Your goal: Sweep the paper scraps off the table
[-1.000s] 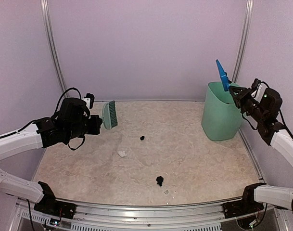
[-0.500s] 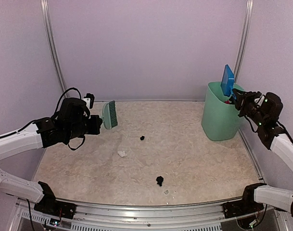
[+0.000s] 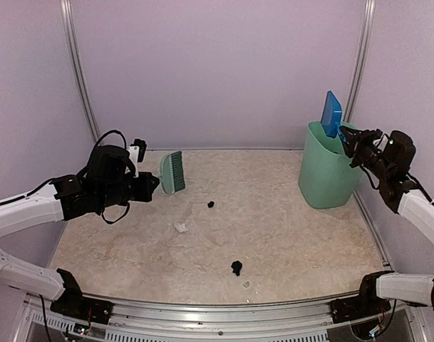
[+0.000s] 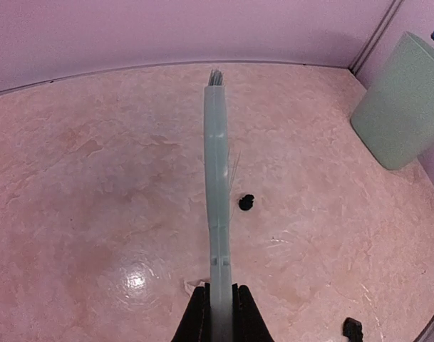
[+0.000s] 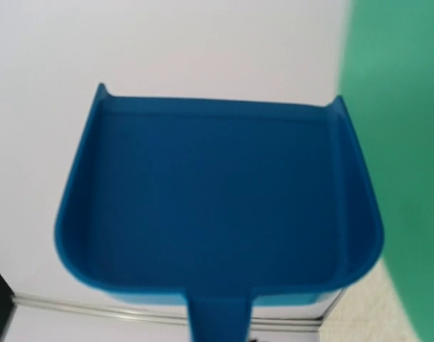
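Beige marbled table fills the booth, with a mint bin at its right rear. Above the bin, the right gripper is clamped on the blue dustpan handle, pan upended and empty. The left gripper pinches the green brush, held clear of the surface. Paper scraps lie scattered mid-table, unswept.

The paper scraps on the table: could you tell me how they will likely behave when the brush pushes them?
The paper scraps look small and crumpled, so probably very light and easily scattered. The table looks glossy, so they would likely slide rather than catch. Irregular shapes suggest they won't roll far.
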